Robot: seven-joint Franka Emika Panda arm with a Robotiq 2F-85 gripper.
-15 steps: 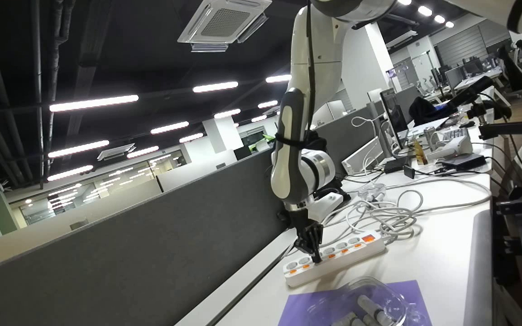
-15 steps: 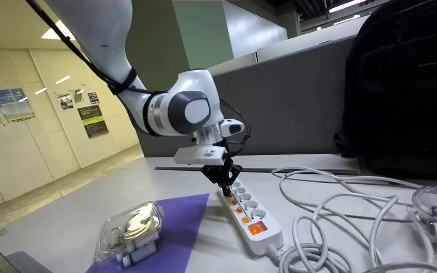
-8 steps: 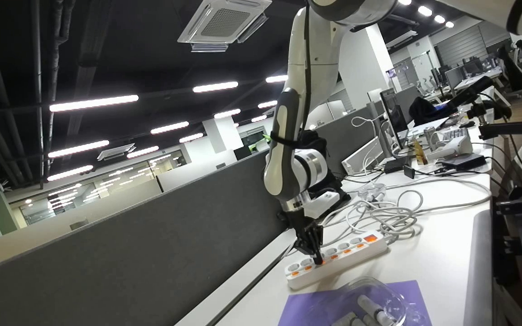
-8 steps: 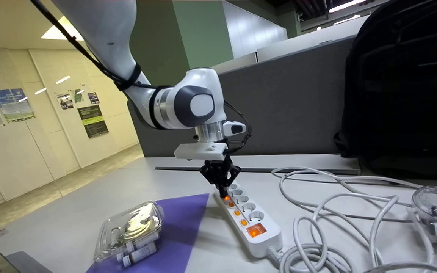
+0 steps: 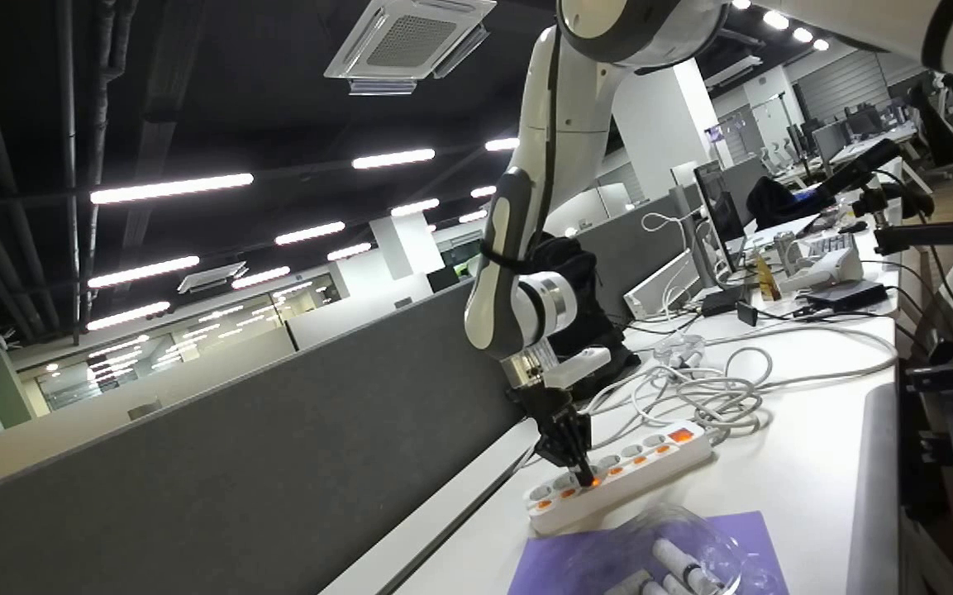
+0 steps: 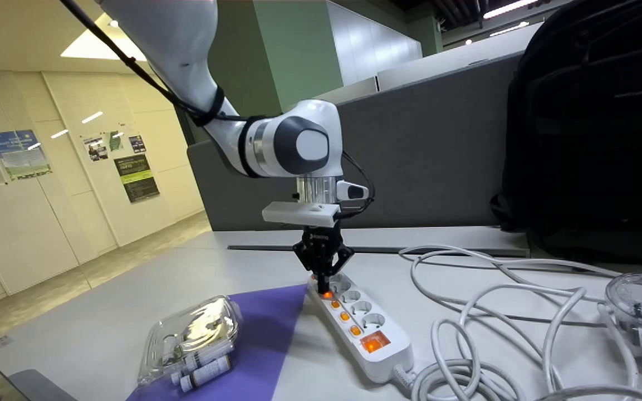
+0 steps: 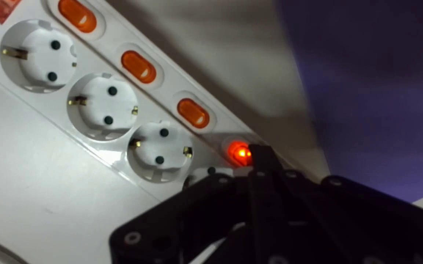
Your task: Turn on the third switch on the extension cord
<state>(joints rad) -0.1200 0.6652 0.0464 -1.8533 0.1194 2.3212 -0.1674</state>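
A Robotiq gripper (image 6: 323,288), its jaws closed together, points down at a white power strip (image 6: 348,303) lying slantwise on a pale desk (image 6: 131,295), below and right of the center of the frame in both exterior views. In the wrist view, the fingertips (image 7: 264,157) partly cover a glowing red switch (image 7: 239,151); whether they press it cannot be told. Three dimmer orange switches (image 7: 138,66) run from there toward the upper left of the frame, alongside a row of round sockets (image 7: 103,106); in an exterior view, two small switches (image 5: 567,493) sit past the gripper, making the glowing one third from the strip's lower-left end. A white cable (image 6: 442,365) lies in loops at the lower right of an exterior view, where a clear plastic container (image 6: 190,334) rests partly over a purple sheet (image 6: 270,334) at lower left and a black backpack (image 6: 588,133) stands at right before a gray partition (image 6: 426,145)
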